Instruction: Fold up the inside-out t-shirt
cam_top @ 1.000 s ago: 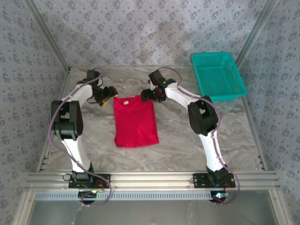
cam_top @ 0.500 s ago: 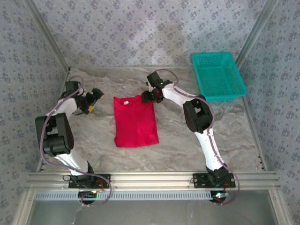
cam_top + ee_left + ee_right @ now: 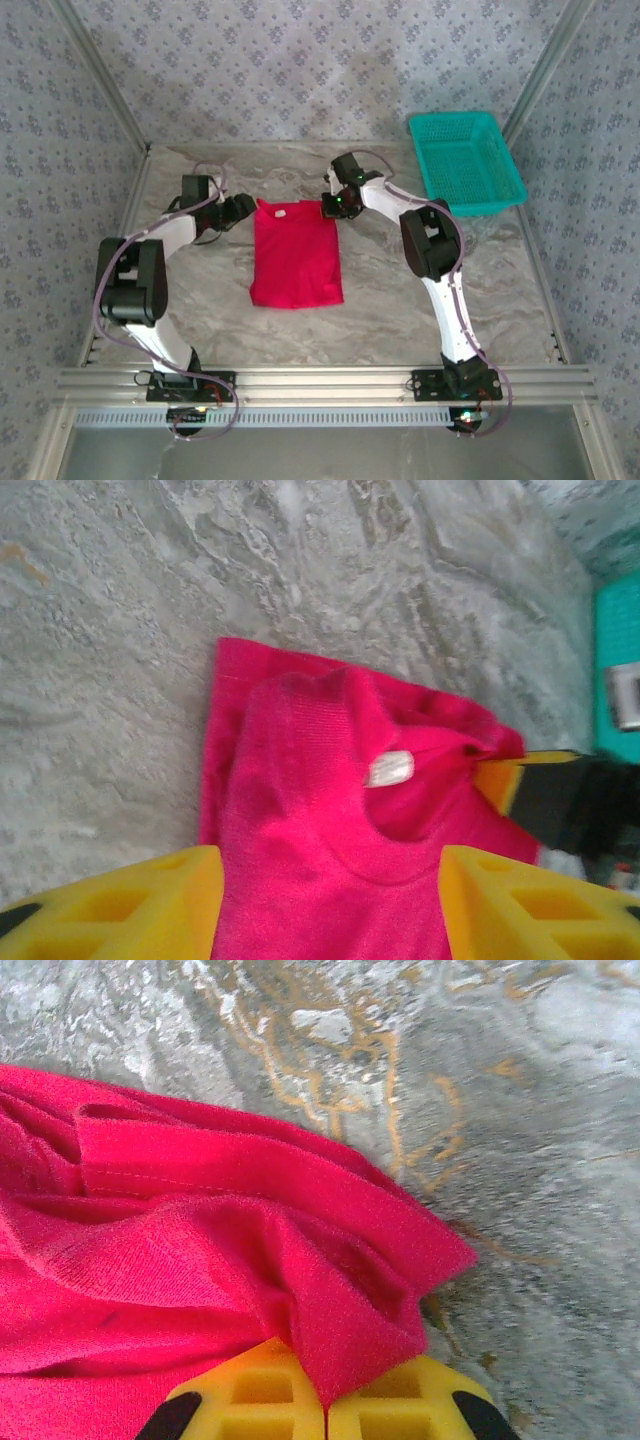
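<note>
The red t-shirt [image 3: 296, 260] lies folded into a narrow upright rectangle in the middle of the marble table, collar at the far end. Its white neck tag [image 3: 388, 769] faces up. My left gripper [image 3: 240, 210] is at the shirt's far left corner. In the left wrist view its yellow fingers [image 3: 120, 910] stand apart on either side of the collar area of the t-shirt [image 3: 320, 820], open. My right gripper [image 3: 328, 207] is at the far right corner. In the right wrist view it [image 3: 325, 1400] is shut on a bunched fold of the t-shirt [image 3: 200, 1240].
A teal mesh basket [image 3: 465, 160] stands at the back right of the table, clear of the shirt. Bare marble tabletop [image 3: 420, 300] surrounds the shirt on all sides. Patterned walls enclose the table on three sides.
The left gripper swung out to the left, then came back to the shirt's far left corner. The right gripper closed on the far right corner. The shirt shifted slightly to the right.
</note>
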Robot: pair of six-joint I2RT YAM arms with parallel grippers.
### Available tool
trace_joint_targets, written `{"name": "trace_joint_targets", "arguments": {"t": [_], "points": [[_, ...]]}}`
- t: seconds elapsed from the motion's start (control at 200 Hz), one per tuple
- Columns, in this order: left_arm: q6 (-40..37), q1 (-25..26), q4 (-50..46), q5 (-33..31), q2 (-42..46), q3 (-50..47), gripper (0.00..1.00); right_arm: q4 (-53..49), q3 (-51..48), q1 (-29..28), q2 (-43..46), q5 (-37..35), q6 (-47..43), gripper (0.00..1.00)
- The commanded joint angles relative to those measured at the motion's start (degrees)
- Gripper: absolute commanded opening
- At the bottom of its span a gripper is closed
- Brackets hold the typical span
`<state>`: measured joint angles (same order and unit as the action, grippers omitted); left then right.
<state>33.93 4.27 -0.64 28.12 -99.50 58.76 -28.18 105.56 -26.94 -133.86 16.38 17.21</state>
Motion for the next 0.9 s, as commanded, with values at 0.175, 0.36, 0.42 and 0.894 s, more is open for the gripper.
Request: {"name": "trace_joint_targets", "arguments": {"t": [0.175, 0.36, 0.42, 0.894], "points": [[-2.3, 0.0, 6.1, -3.4, -5.9, 2.2, 0.71, -2.4, -0.3, -0.2, 0.4, 0.8, -0.8, 0.02], [0.9, 1.3, 10.1, -3.1, -9.4, 2.9, 0.58, -2.9, 0.2, -0.3, 0.0, 1.1, -0.7, 0.01], [0.4, 2.2, 8.6, -4.4, -10.5, 4.1, 0.57, -2.9, 0.2, -0.1, 0.0, 1.2, -0.6, 0.01], [-2.2, 7.3, -3.7, -13.5, -17.4, 10.8, 0.45, -2.6, -0.7, 0.7, 0.8, 3.1, -0.3, 0.01]]}}
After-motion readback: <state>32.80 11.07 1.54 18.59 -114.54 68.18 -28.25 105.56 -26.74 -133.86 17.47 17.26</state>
